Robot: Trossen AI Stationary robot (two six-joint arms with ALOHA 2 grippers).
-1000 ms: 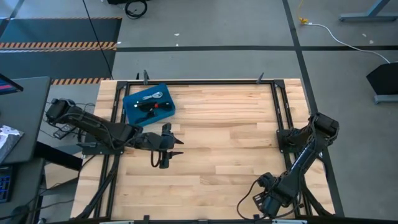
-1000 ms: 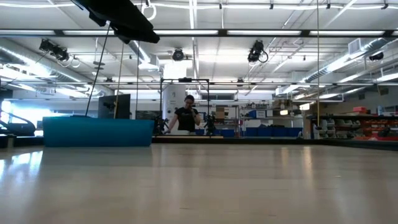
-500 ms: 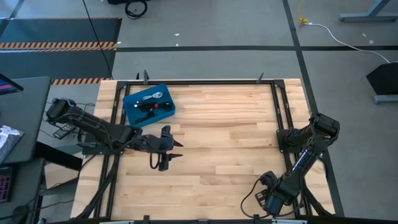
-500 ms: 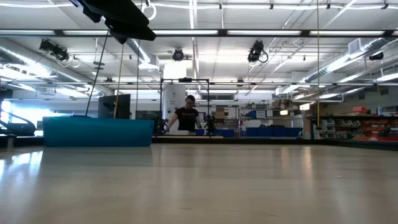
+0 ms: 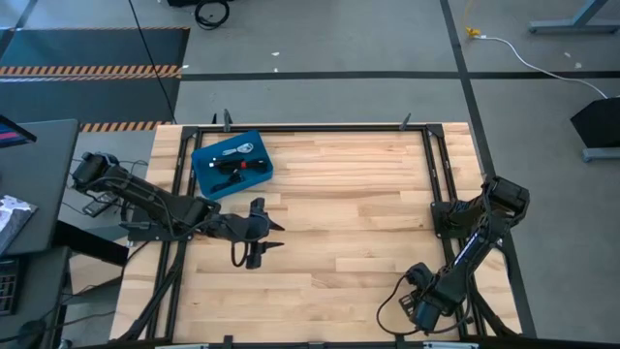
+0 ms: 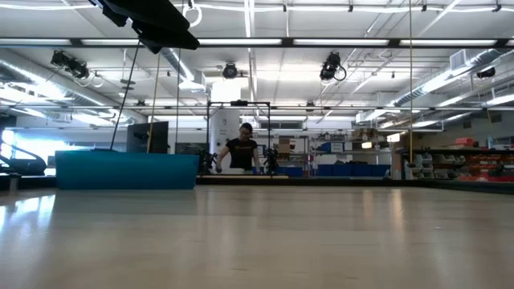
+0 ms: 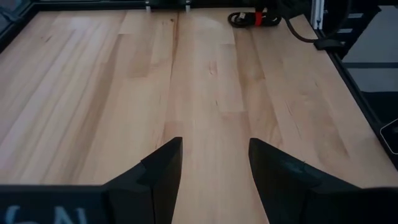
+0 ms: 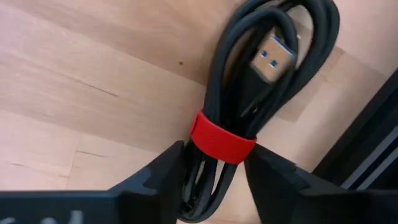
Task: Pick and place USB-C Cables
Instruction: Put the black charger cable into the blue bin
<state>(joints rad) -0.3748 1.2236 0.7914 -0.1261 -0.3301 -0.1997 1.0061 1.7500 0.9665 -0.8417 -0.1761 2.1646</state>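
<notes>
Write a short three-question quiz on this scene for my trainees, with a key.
1. True or false: the left gripper is empty.
2. Pick one: the band on the cable between the right fingers is A) red, B) blue, C) white.
3. Fill in: the tray at the table's far left corner is ____ in colour.

Key: 1 true; 2 A; 3 blue.
</notes>
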